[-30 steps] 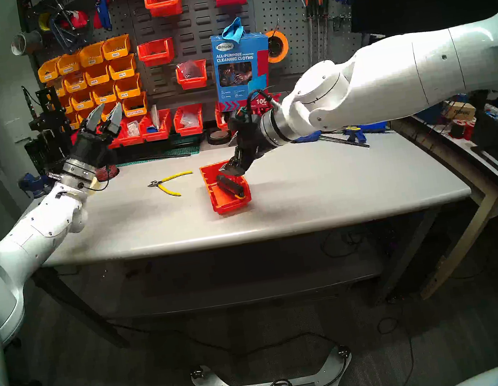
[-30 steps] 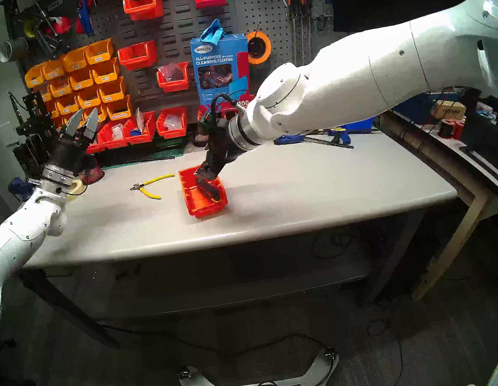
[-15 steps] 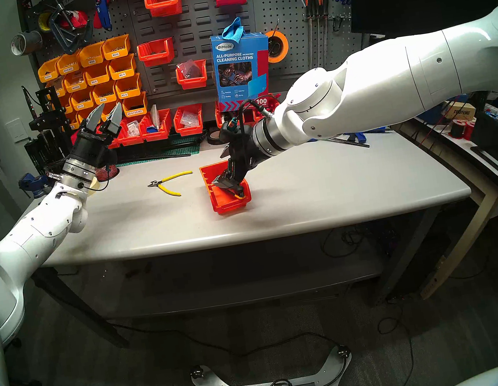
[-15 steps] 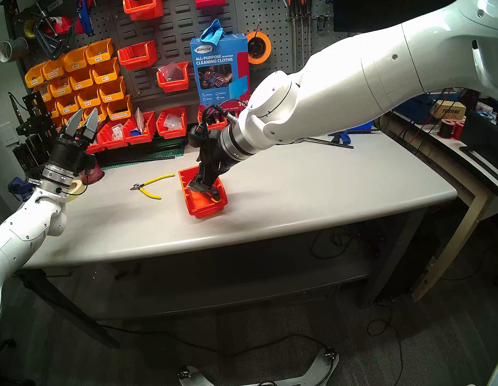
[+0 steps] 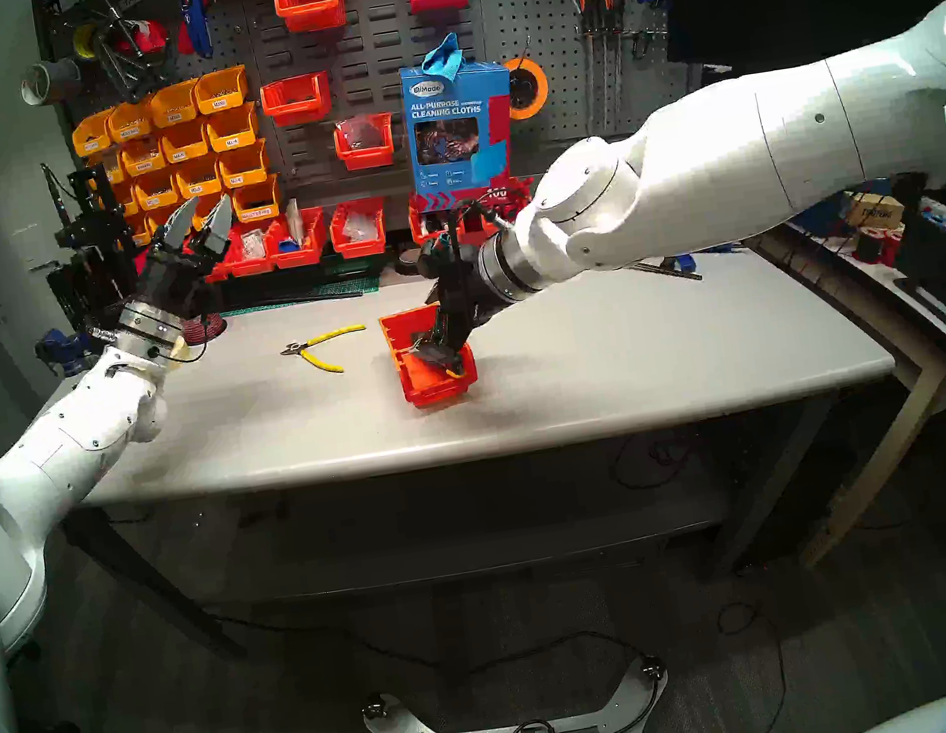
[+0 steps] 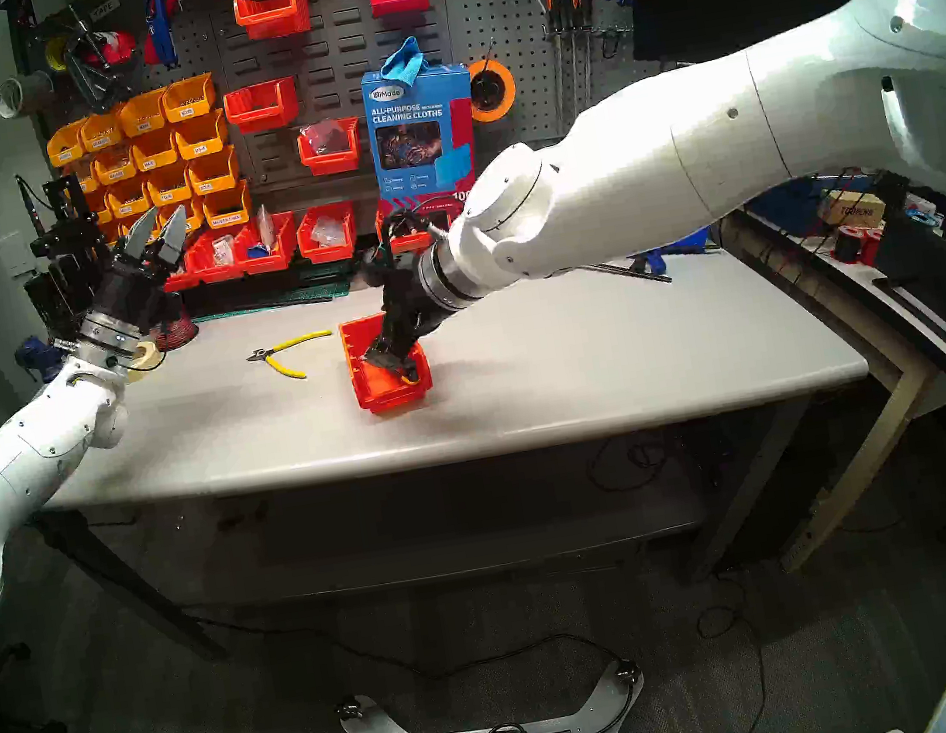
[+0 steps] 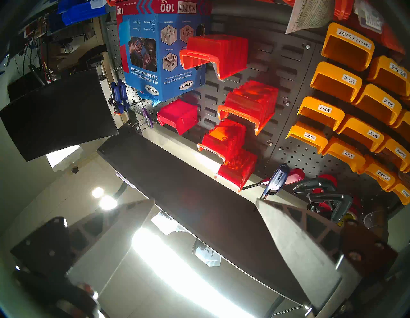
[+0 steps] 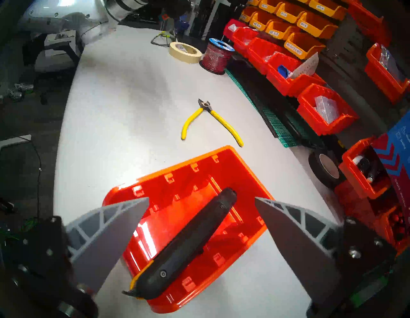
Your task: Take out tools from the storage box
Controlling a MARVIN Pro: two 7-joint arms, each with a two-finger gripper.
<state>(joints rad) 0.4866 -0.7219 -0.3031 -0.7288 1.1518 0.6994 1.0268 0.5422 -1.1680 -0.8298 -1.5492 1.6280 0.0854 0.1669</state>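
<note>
The red-orange storage box (image 5: 391, 338) (image 6: 351, 344) (image 8: 177, 177) sits mid-table. A black knife-like tool (image 8: 195, 239) with a yellow-orange tip lies along it, tip toward the front lip (image 5: 457, 372) (image 6: 409, 373). My right gripper (image 5: 433, 350) (image 6: 389, 356) (image 8: 201, 198) is open and reaches down toward the box from above, one finger on each side of the tool, not touching it. One pair of yellow-handled cutters (image 5: 321, 349) (image 6: 288, 354) (image 8: 210, 117) lies on the table left of the box. No second pair shows. My left gripper (image 5: 208, 203) (image 6: 166, 213) (image 7: 204, 199) is open and empty, raised at the far left.
Red bins (image 5: 293, 240) line the table's back edge under the pegboard. A masking tape roll (image 8: 185, 52) and a red wire spool (image 8: 218, 55) stand back left. A black tape roll (image 8: 326, 168) sits behind the box. Blue clamps (image 5: 681, 261) lie back right.
My right gripper has dropped lower above the box and turned at the wrist, so its fingers now straddle the black tool. The left arm, the cutters and the box have not moved.
</note>
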